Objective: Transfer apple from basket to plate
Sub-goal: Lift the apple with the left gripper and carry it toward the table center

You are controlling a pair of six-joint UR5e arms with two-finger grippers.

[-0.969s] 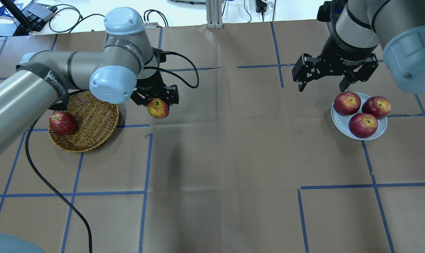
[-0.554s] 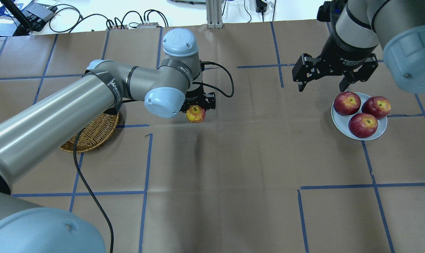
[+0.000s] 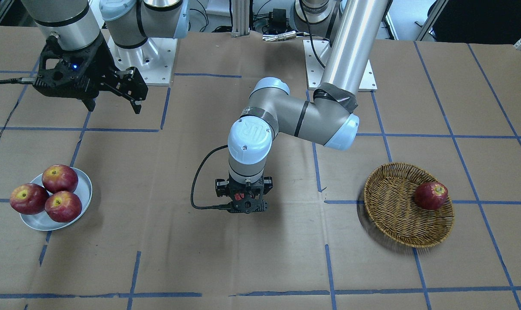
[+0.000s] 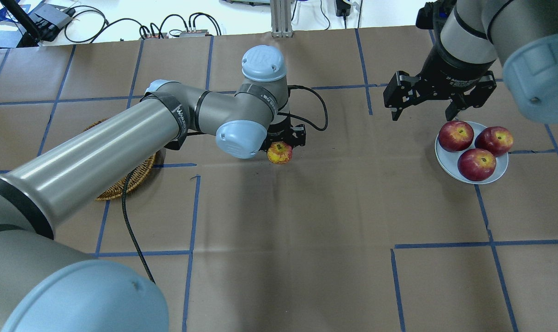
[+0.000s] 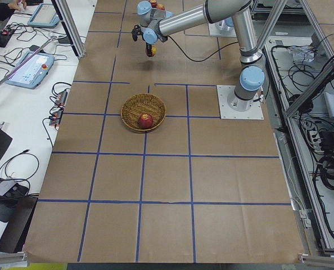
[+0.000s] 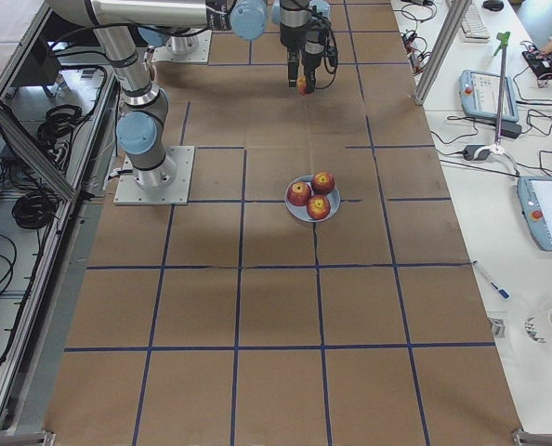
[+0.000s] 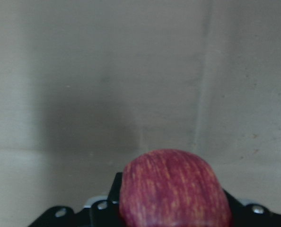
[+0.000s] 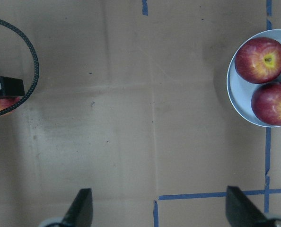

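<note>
My left gripper point(image 4: 281, 148) is shut on the pinkish-red streaky apple point(image 4: 280, 153) and holds it above the middle of the table, well right of the wicker basket point(image 4: 131, 177). The apple fills the bottom of the left wrist view point(image 7: 173, 189). In the front view the left gripper point(image 3: 243, 204) points straight down and hides most of the apple. My right gripper point(image 4: 422, 115) is open and empty, hovering just left of and behind the pale plate point(image 4: 446, 159). The plate holds three red apples point(image 4: 477, 163).
One dark red apple point(image 3: 431, 195) lies in the basket point(image 3: 394, 206) at its outer side. The left arm's black cable point(image 3: 198, 181) loops beside the gripper. Brown paper with blue tape lines covers the table. The plate also shows in the right wrist view point(image 8: 235, 94).
My left arm has swung right, carrying the apple from beside the basket to the table's middle. The right arm has not moved.
</note>
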